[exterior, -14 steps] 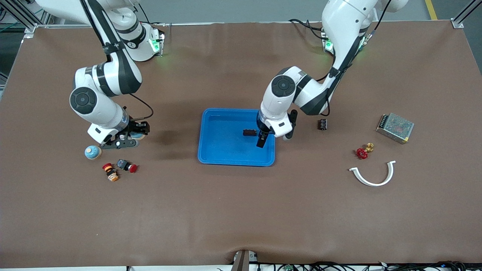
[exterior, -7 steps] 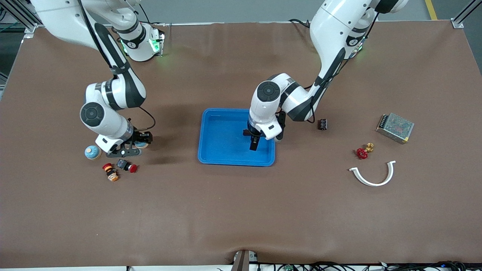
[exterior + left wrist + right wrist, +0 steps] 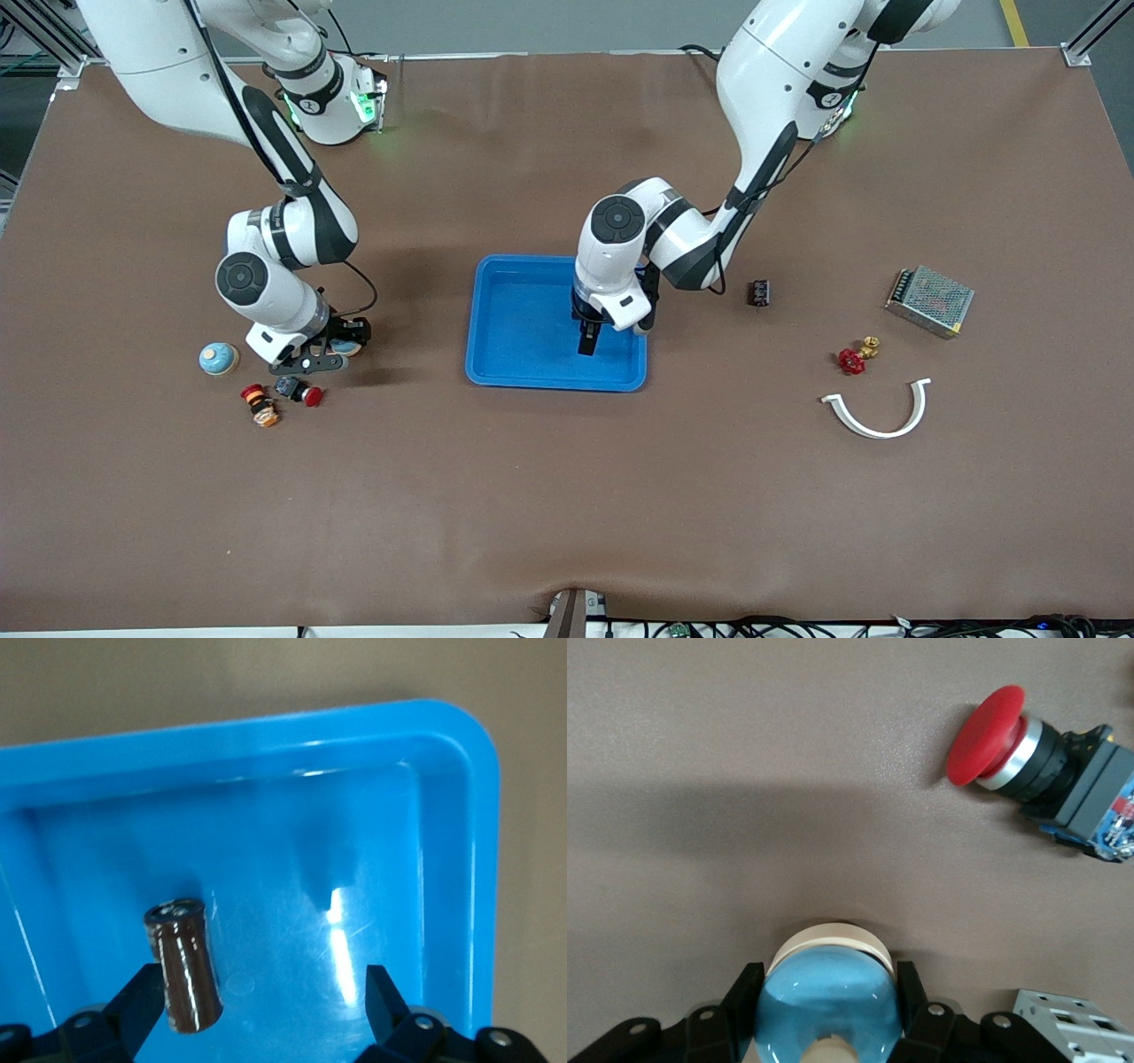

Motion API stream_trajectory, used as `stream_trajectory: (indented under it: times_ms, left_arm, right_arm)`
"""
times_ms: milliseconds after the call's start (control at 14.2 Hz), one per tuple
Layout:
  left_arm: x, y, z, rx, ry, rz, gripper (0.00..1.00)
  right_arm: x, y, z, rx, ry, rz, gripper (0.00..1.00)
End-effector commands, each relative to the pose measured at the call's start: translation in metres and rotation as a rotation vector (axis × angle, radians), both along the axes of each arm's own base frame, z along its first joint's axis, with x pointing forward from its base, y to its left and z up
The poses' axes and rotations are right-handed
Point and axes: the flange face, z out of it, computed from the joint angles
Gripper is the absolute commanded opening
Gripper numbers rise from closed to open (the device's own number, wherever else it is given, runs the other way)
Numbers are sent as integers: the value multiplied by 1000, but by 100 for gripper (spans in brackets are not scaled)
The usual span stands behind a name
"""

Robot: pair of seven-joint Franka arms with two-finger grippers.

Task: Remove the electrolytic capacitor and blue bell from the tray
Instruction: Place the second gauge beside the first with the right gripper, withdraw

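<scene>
Left wrist view: your left gripper (image 3: 257,1010) is spread over the blue tray (image 3: 443,753), capacitor (image 3: 184,964) lying below the fingers; right gripper (image 3: 824,1014) pinches the blue bell (image 3: 827,997).

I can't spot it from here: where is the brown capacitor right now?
The capacitor is in the blue tray, below the left pincer, whose fingers are spread wide.

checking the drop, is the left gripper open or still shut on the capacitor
Open. In the left wrist view the left gripper has its fingers spread wide over the blue tray, with the capacitor lying in the tray below.
</scene>
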Motion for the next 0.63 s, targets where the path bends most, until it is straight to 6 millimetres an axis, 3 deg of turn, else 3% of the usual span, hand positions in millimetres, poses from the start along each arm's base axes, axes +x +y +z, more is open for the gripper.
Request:
stream_trajectory:
  times_ms: [0,70,140,211,281,562]
  left_arm:
    - [-3,-7,-1,30,-6,21,100]
    - [-3,-6,-1,35,-9,20,100]
    - [-4,-6,-1,36,-7,24,100]
    - [-6,-6,-2,40,-4,30,100]
    - [-7,-4,-5,52,5,30,100]
    - [-10,-3,-9,71,23,50,100]
  right_arm:
    - [-1,-1,3,6,-9,7,40]
    - [-1,-1,3,6,-9,7,42]
    - [-1,-1,3,6,-7,7,53]
    - [-1,0,4,6,-10,7,92]
    - [0,0,4,7,-12,10,100]
    - [2,3,17,4,-9,12,100]
